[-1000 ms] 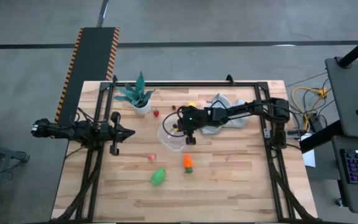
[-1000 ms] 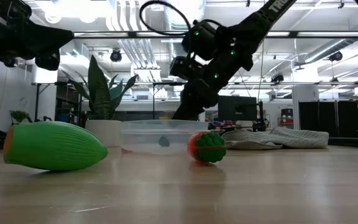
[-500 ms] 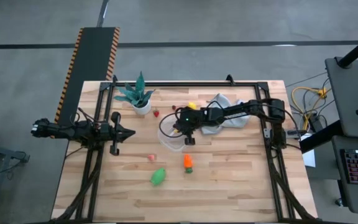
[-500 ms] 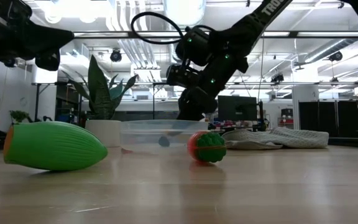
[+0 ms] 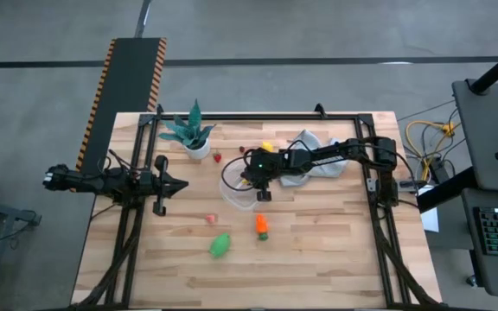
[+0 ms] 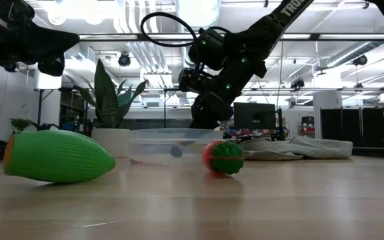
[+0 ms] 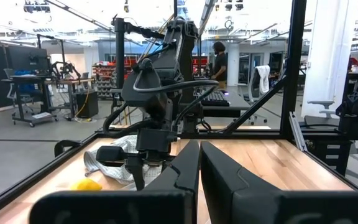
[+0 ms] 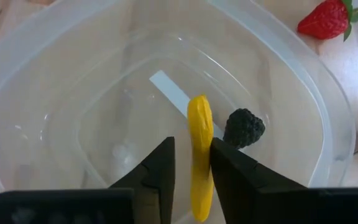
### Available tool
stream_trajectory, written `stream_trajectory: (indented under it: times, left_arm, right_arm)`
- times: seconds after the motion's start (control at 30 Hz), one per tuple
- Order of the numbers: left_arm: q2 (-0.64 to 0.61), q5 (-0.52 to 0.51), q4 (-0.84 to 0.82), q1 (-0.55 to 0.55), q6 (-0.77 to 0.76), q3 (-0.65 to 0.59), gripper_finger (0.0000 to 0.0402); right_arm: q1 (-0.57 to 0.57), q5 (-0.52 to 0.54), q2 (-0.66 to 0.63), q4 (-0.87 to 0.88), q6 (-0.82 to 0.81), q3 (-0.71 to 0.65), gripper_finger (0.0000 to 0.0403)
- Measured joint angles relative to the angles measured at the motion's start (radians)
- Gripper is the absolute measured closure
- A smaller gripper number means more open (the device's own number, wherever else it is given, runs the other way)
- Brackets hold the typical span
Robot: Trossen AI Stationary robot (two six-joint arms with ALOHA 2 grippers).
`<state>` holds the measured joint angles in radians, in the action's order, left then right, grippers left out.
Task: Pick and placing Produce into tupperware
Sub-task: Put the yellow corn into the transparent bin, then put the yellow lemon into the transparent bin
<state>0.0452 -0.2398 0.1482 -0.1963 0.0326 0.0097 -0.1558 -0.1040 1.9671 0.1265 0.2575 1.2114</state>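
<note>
The clear round tub (image 5: 232, 193) stands mid-table, seen also in the low view (image 6: 159, 141). My right gripper (image 5: 254, 178) hangs over it, opening around a narrow yellow toy piece (image 8: 199, 134). A dark brown piece (image 8: 244, 127) lies on the tub's floor. Loose on the table lie a green piece (image 5: 220, 245), an orange piece with a green top (image 5: 261, 226), a pink piece (image 5: 210, 218), a red strawberry (image 5: 218, 158) and a yellow piece (image 5: 266, 147). My left gripper (image 5: 181, 183) waits shut at the table's left, clear of everything. My right gripper is letting go of the yellow piece, its lower half (image 8: 199, 171) between its two fingers. The fingers point down into the tub from above. The piece lies along the fingers, its free end (image 8: 197, 106) sticking out past the fingertips, as it is let go into the tub.
A teal-leaved plant in a white pot (image 5: 194, 136) stands at the far left. A grey-blue cloth (image 5: 316, 149) lies behind the tub under the right arm. A second strawberry (image 8: 325, 18) lies just outside the tub's rim (image 8: 331, 106). Bare wood spans the near half of the table.
My right gripper has sunk a little over the tub and has then kept still, now opening to let go of the yellow piece.
</note>
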Motion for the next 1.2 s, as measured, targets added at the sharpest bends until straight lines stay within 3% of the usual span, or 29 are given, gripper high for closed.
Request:
stream_trajectory:
  times: [0.53,0.77,1.07,1.2]
  left_arm:
    - [0.000,0.000,0.000,0.000,0.000,0.000,0.0402]
    - [0.003,0.000,0.000,-0.001,0.000,0.000,0.0402]
    - [0.002,0.000,0.001,-0.001,0.000,0.000,0.0402]
    - [0.001,0.000,0.001,-0.001,0.000,0.000,0.0402]
  right_arm:
    - [0.001,-0.001,-0.046,0.080,-0.047,0.026,0.0264]
    - [0.034,-0.005,-0.206,0.129,-0.056,0.025,0.0265]
    - [0.186,0.000,-0.447,0.149,-0.023,0.018,0.0264]
    - [0.263,0.119,-0.540,0.166,0.045,0.017,0.0264]
